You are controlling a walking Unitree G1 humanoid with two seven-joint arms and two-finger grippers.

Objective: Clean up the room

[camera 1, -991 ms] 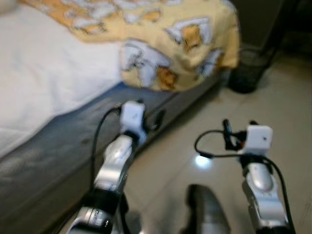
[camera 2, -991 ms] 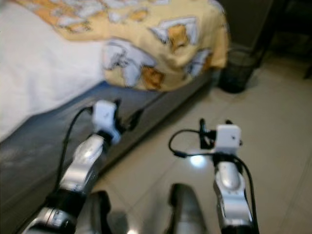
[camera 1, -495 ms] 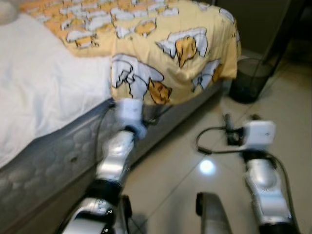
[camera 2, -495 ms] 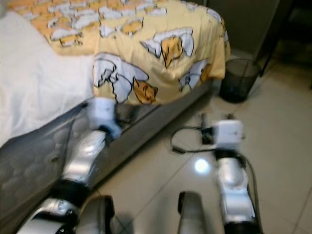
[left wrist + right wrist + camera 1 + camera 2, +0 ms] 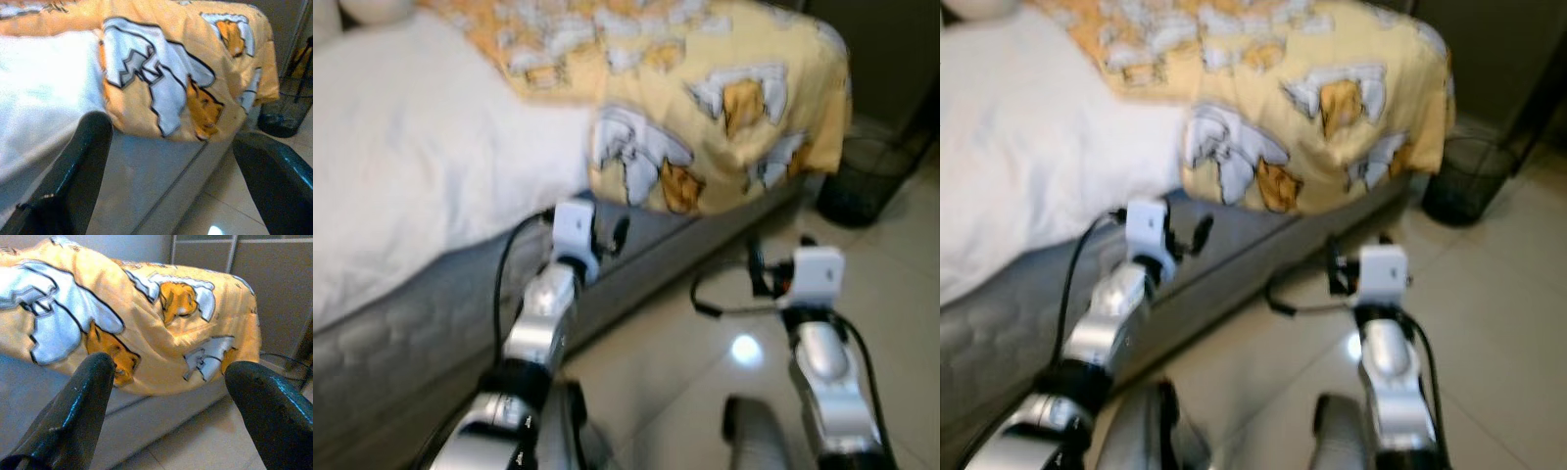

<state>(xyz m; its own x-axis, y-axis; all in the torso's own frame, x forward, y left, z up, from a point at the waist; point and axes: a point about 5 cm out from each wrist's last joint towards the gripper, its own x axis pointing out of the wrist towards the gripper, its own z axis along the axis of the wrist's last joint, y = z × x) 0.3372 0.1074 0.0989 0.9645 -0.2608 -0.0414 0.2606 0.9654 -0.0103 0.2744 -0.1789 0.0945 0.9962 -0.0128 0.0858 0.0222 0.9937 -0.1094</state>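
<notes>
- Pale floor tiles are running beside a bed, a dark mesh bin standing near its corner.
- Yellow cartoon blanket is hanging over the mattress edge.
- Left pincer and right pincer are both gaping released, pointing at the blanket, grasping nothing.

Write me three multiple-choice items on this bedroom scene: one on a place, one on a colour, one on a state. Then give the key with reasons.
1. Where does the wastebasket stand?
A. on the bed
B. on the floor past the bed's corner
C. between the arms

2. What is the blanket's main colour?
A. yellow
B. blue
C. green

3. How do the jaws of the left gripper and right gripper stand?
A. both shut on the blanket
B. one open, one shut
C. both open, holding nothing

Key: B, the dark basket sits on tiles beyond the bed; A, the printed cloth is yellow; C, both wrist views show the fingers wide apart.
</notes>
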